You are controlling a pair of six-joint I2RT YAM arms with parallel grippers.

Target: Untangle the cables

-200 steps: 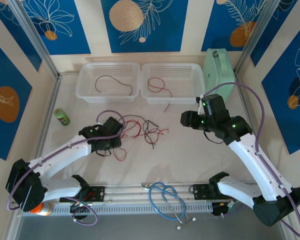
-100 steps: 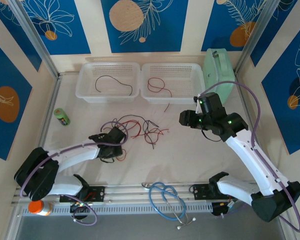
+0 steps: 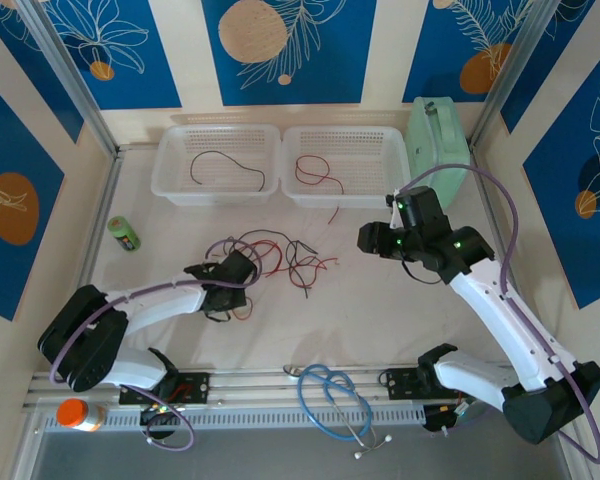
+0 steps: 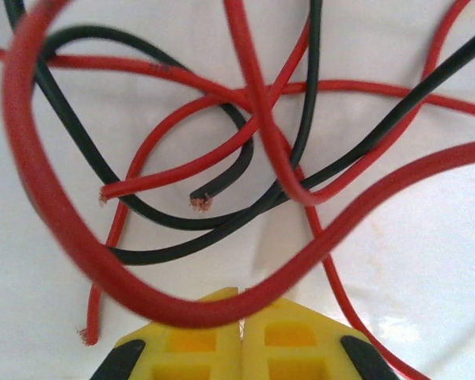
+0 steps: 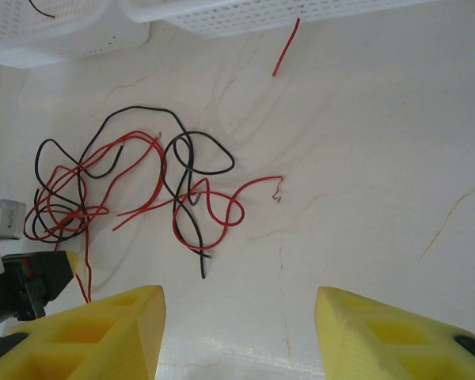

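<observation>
Thin, glossy red and black cables (image 3: 270, 262) curl in a loose tangle on the white, faintly cracked table (image 3: 380, 310). The left claw (image 4: 240, 317) has its yellow pads clenched together at the tangle's near-left edge. A red loop crosses their tips, but whether it is pinched is unclear. The right claw (image 5: 237, 332) is spread wide and empty, well to the right.

Open bench (image 3: 380, 310) right of the cables (image 3: 280, 260) gives the right tool (image 3: 366, 238) room; white baskets (image 3: 216, 193) and green case (image 3: 438, 140) block the far edge.

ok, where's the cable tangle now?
Top view, centre-left: cable tangle lies below the two white baskets, left end effector at its near-left edge.
</observation>
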